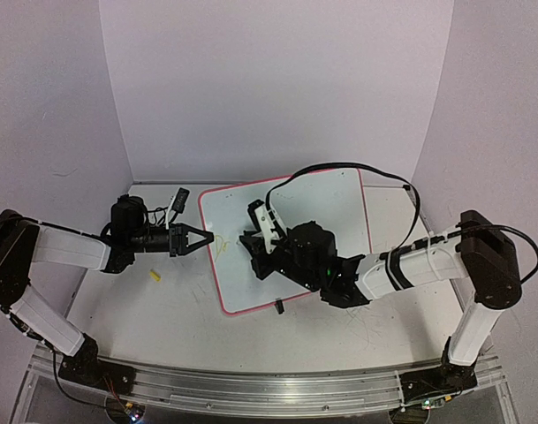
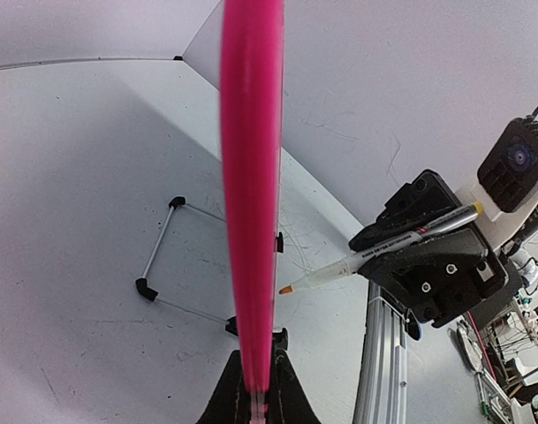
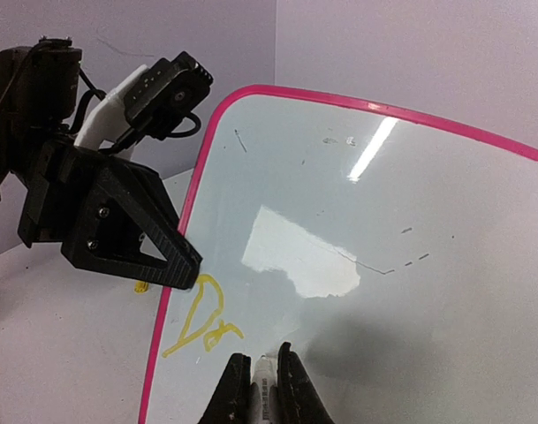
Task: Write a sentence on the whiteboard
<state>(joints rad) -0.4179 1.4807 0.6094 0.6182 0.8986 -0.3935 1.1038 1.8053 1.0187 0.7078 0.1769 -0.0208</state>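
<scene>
Left fingers (image 2: 223, 405) pinch the whiteboard (image 1: 330, 201) rim at nine o'clock; right fingers (image 3: 234, 390) clamp a marker (image 2: 385, 255), tip near the yellow writing (image 3: 202, 323).

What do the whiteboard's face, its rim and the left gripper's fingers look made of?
The whiteboard face: glossy smooth white, likely a coated or laminated panel; it throws sharp light reflections. Its rim: bright pink, probably plastic, slight sheen. The left gripper fingers: matte black, seemingly printed plastic; screw heads show.
</scene>
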